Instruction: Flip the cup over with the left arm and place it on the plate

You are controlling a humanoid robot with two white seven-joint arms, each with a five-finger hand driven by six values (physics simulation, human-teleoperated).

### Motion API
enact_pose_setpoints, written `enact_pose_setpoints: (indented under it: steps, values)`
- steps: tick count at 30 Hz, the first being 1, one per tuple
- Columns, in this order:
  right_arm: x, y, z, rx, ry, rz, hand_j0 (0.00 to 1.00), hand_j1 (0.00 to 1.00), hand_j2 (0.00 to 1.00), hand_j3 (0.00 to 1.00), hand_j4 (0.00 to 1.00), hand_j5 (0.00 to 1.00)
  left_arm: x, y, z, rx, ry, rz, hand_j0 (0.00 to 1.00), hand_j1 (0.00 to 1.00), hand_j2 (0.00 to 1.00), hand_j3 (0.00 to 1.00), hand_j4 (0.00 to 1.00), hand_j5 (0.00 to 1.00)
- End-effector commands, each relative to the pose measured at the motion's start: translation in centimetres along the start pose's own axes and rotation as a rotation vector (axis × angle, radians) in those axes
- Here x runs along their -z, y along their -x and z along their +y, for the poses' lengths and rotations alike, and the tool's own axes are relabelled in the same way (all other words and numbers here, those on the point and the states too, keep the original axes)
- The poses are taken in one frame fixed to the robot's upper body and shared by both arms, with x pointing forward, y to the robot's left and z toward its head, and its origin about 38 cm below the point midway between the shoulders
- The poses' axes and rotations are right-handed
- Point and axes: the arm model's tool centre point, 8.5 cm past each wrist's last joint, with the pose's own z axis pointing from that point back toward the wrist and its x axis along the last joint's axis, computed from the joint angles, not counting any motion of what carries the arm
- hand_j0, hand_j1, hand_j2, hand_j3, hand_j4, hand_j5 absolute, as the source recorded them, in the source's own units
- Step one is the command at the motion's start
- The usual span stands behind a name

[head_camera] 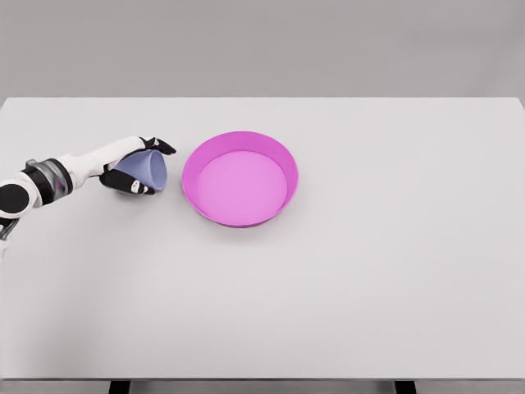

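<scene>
Counter: plain white flat counter carrying everything.
Left robot hand: gripping small pale-blue cup, tilted sideways.
Cup: sitting just left of round magenta plate, not touching.

white table, flat top, spans nearly the full frame; front edge visible at the bottom with dark legs under it. pink plate with raised rim sits directly on it, left of centre, toward the back half. can't tell if the cup just left of it touches the surface.
</scene>
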Motion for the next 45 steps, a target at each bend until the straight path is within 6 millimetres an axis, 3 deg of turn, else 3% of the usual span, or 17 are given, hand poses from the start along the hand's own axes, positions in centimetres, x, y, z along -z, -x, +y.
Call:
enact_pose_setpoints:
  steps: [1,20,30,37,45]
  values:
    - [0.0,0.0,0.0,0.0,-0.001,0.0,1.0,1.0,1.0,1.0,1.0,1.0,0.0,-0.2,0.1,-0.003,-0.002,-0.007,0.71,0.71,0.71,0.71,0.71,0.71]
    - [0.0,0.0,0.0,0.0,0.0,0.0,1.0,1.0,1.0,1.0,1.0,1.0,-0.4,-2.1,2.3,-0.181,-0.057,-0.158,0.71,0.71,0.71,0.71,0.71,0.71]
    - [0.0,0.0,0.0,0.0,0.0,0.0,1.0,1.0,1.0,1.0,1.0,1.0,-0.4,-6.1,3.5,-0.104,-0.096,-0.391,0.7,0.7,0.7,0.7,0.7,0.7]
    - [0.0,0.0,0.0,0.0,-0.001,0.0,1.0,1.0,1.0,1.0,1.0,1.0,0.6,-8.3,2.2,-0.147,-0.09,-0.512,0.7,0.7,0.7,0.7,0.7,0.7]
    - [0.0,0.0,0.0,0.002,0.0,0.0,1.0,1.0,1.0,1.0,1.0,1.0,1.1,-8.8,0.9,-0.217,-0.047,-0.54,0.7,0.7,0.7,0.7,0.7,0.7]
